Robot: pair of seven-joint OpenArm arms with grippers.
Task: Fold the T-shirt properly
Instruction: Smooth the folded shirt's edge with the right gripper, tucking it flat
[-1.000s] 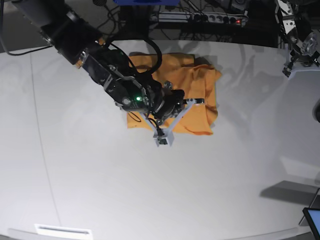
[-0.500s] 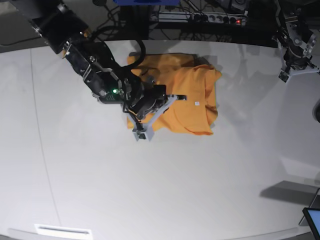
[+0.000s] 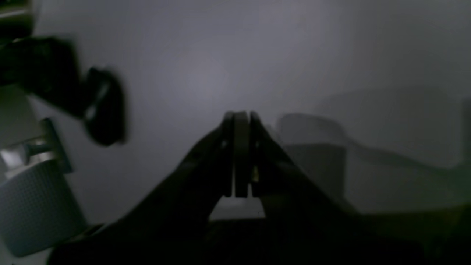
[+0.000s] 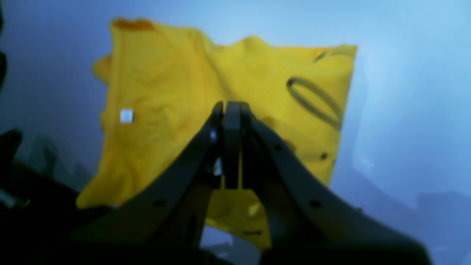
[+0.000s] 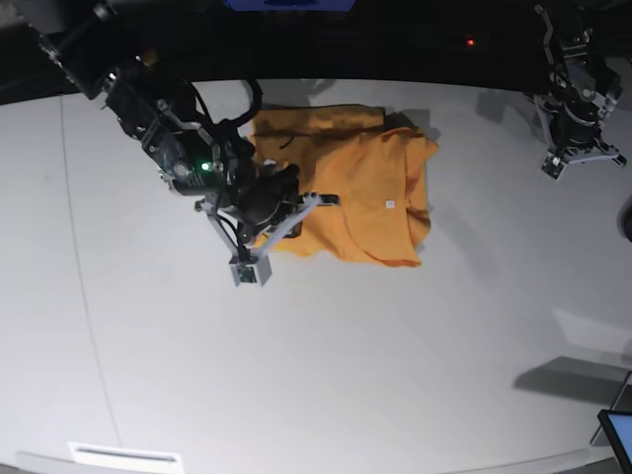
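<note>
Right tool (image 5: pixel 249 274), jaws pressed together and holding nothing, hangs over the left part of the T-shirt (image 5: pixel 370 202). T-shirt lies folded, far-centre, white tag (image 5: pixel 389 205) showing. Left tool (image 5: pixel 583 158) pressed together, empty, well apart at far right.

Black, bulky right arm (image 5: pixel 148 99) with looping black cables and one small green light, to the left of the T-shirt (image 5: pixel 365 197); pale grey finger brackets ending in a right gripper (image 5: pixel 249 274) with dark tapered fingers, round screw holes along them. Far right of the T-shirt, dark left arm (image 5: pixel 573 69) with a pale grey left gripper (image 5: pixel 583 158), dark tapered fingers too
</note>
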